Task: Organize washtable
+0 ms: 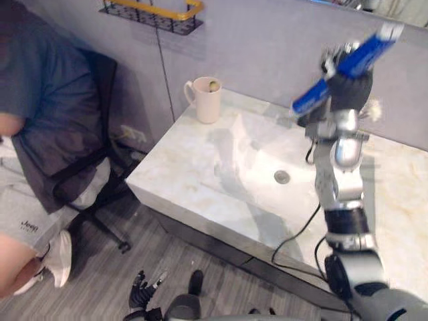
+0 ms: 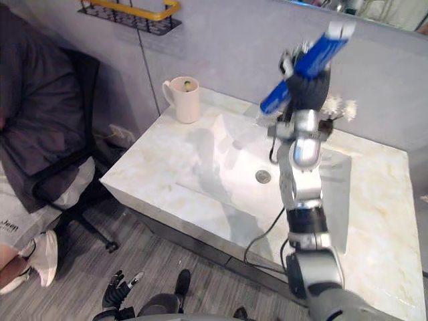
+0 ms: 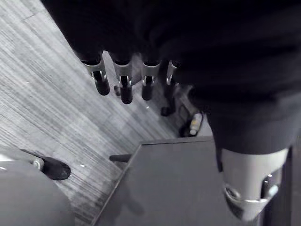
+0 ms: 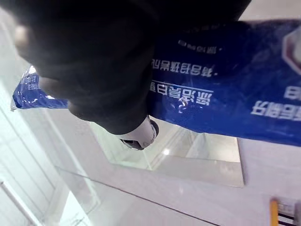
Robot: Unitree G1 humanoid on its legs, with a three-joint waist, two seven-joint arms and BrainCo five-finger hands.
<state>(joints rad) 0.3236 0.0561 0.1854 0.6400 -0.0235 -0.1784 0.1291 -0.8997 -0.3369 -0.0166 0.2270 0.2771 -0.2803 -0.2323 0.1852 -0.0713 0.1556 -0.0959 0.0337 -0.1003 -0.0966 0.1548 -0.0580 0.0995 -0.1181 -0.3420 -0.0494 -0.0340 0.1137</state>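
Right hand (image 1: 349, 90) grips blue toothpaste tube (image 1: 369, 51), high over sink (image 1: 254, 155). Left hand (image 3: 123, 85) hangs loose, holds nothing. Mug (image 1: 208, 100) at washtable (image 1: 175, 190) back left corner. Tube not put away yet.

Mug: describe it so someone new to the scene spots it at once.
Find the pale marble washtable with its sunken sink. At its back left corner stands the mug: cream, upright, one handle, unlike the blue toothpaste tube gripped in the right hand.
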